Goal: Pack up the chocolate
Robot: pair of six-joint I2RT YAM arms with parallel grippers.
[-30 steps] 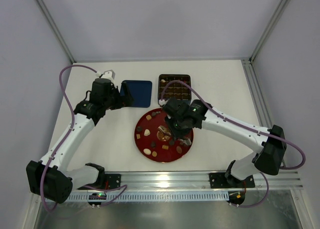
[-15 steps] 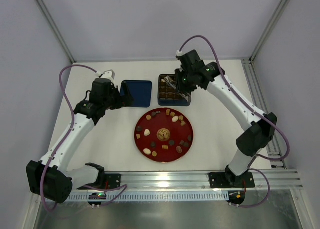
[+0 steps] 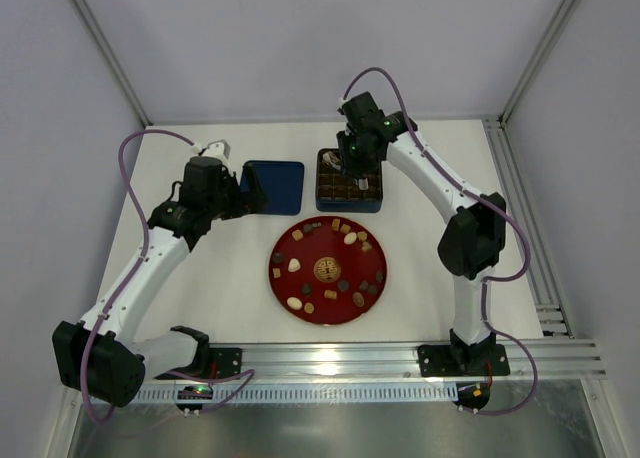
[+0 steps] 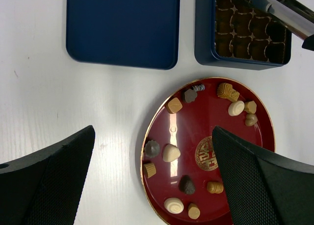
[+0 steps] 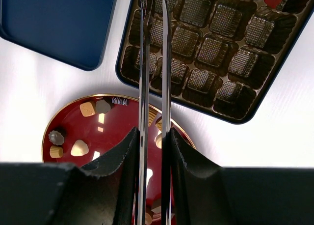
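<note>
**Packing at an early stage.** The right gripper is squeezing slim metal tongs over the tin, at the twelve o'clock of the plate. A pale piece appears pinched at their tips. The left gripper is hanging spread wide, empty. Most chocolate is lying on the plate. With most cells showing empty, packing is judged barely begun.

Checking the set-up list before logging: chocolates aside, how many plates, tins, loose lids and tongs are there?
Red plate: 1
Blue tin: 1
Blue lid: 1
Tongs: 1
Total: 4
</note>
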